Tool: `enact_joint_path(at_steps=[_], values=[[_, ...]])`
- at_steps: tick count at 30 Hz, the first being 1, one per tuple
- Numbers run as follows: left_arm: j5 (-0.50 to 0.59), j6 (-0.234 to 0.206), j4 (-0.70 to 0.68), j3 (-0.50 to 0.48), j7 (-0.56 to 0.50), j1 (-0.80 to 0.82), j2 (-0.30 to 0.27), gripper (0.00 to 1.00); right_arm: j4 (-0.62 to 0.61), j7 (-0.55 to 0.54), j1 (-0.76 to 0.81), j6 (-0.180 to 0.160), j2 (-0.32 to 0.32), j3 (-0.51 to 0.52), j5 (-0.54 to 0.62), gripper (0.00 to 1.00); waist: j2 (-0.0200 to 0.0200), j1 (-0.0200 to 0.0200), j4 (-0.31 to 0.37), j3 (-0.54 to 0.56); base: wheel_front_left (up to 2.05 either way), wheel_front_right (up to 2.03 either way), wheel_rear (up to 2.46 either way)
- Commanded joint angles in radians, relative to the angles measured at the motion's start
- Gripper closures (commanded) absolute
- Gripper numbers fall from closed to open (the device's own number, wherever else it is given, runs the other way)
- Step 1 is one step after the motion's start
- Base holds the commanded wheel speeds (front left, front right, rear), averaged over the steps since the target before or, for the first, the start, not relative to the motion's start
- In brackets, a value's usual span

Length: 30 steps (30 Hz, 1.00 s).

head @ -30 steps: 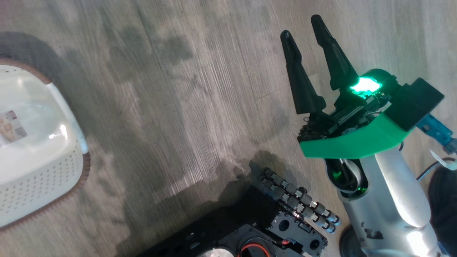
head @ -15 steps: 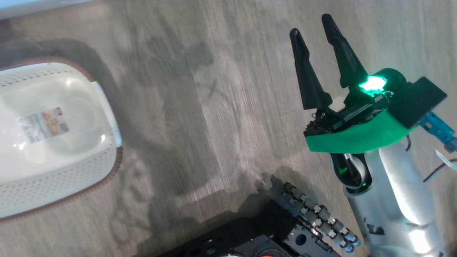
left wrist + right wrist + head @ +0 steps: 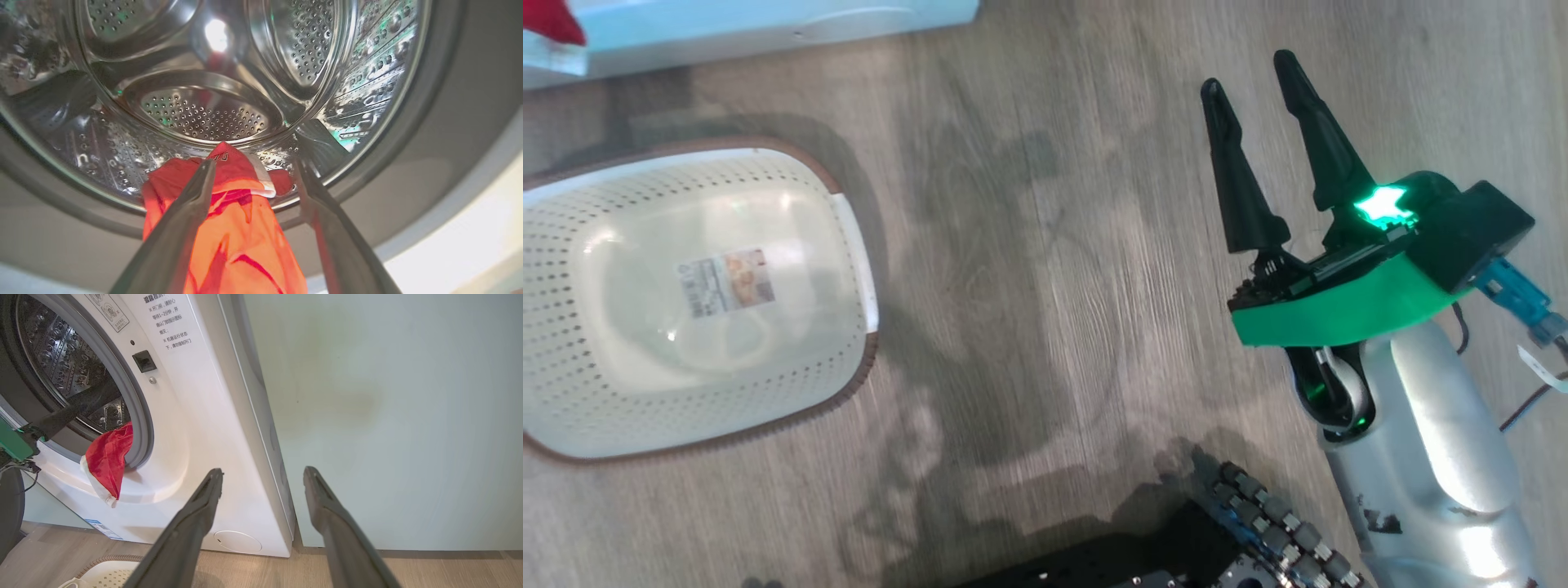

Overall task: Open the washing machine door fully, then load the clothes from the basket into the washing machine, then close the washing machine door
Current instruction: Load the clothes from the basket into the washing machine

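The washing machine (image 3: 196,416) stands open; the washing machine door is partly in view. Red clothes (image 3: 241,228) with white trim hang over the grey gasket (image 3: 449,122) at the mouth of the steel drum (image 3: 204,114). My left gripper (image 3: 253,163) is open at that mouth, fingers on either side of the cloth. From the right wrist, the clothes (image 3: 108,457) dangle out of the opening. The cream basket (image 3: 866,359) sits on the floor with nothing in it but its label (image 3: 727,282). My right gripper (image 3: 1250,72) hovers open over the floor, its fingers (image 3: 204,506) apart.
A pale teal cabinet (image 3: 388,416) adjoins the washer's right side. The washer's lower front (image 3: 768,24) runs along the top of the head view. My dark wheeled base (image 3: 1258,539) is at the bottom. Wooden floor (image 3: 1045,286) lies between basket and right arm.
The head camera has swung, so the basket now shows more fully and the washer's lower front has come into view. My left gripper has opened. The right gripper keeps its open pose.
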<state>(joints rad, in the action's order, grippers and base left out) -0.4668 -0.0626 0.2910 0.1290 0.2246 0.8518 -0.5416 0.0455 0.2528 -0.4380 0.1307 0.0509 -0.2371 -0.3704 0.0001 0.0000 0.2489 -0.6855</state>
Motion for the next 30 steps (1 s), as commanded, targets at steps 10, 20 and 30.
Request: enact_joint_path(at_steps=[10,20,30], values=[[-0.019,-0.076,-0.280,-0.100,0.033,-0.321,0.025,0.00,0.010,0.009,0.045,0.000,-0.001,0.009,0.026,0.00,-0.0001,0.0000,-0.048,0.087,0.00,0.00,0.00],[-0.013,-0.122,-0.378,-0.073,0.036,-0.522,0.118,0.00,0.072,0.009,0.050,0.000,-0.001,0.026,0.049,0.00,-0.0001,0.0000,-0.092,0.147,0.00,0.00,0.00],[0.000,-0.089,-0.358,-0.059,0.037,-0.587,0.170,0.00,0.113,0.006,0.069,0.000,-0.001,0.039,0.060,0.00,-0.0001,0.0000,-0.127,0.210,0.00,0.00,0.00]])
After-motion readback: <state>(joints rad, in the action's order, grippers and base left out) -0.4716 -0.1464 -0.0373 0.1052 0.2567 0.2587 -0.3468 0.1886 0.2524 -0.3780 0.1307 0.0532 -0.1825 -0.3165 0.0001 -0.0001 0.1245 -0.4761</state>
